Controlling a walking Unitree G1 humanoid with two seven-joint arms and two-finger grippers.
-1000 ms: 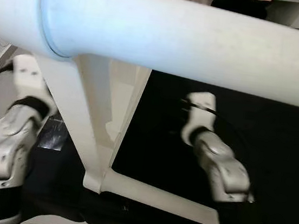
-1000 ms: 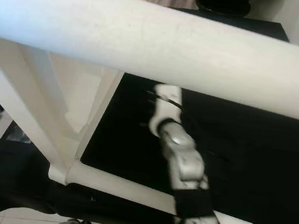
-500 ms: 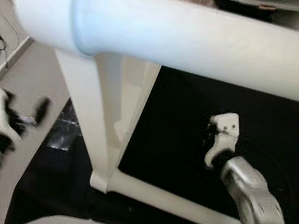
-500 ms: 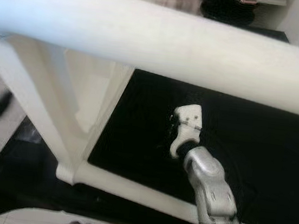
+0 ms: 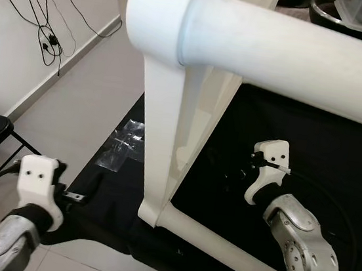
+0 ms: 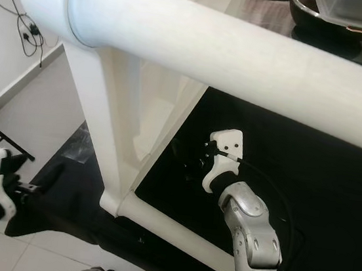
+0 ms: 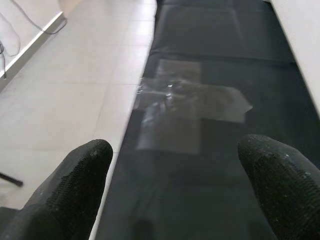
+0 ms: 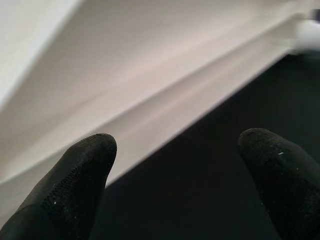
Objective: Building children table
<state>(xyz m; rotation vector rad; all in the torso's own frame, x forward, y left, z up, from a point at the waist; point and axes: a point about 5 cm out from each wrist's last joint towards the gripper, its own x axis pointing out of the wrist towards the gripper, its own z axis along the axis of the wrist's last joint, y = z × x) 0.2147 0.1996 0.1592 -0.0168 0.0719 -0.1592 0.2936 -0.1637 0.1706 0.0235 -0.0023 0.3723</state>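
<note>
Fingers on my left gripper (image 7: 172, 190) and right gripper (image 8: 175, 185) are apart, near the white table frame (image 5: 167, 140).

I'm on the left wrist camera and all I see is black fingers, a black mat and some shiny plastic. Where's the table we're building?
Observer: The white table frame sits on the black mat, off to the right of your left pincer.
Child: What's the other arm doing?
Observer: The right pincer is open, reaching in over the mat inside the frame and aimed at a white part of it.
Child: Is anything near the robot's head?
Observer: Yes, a thick white tube of the frame crosses close under the head camera.
</note>
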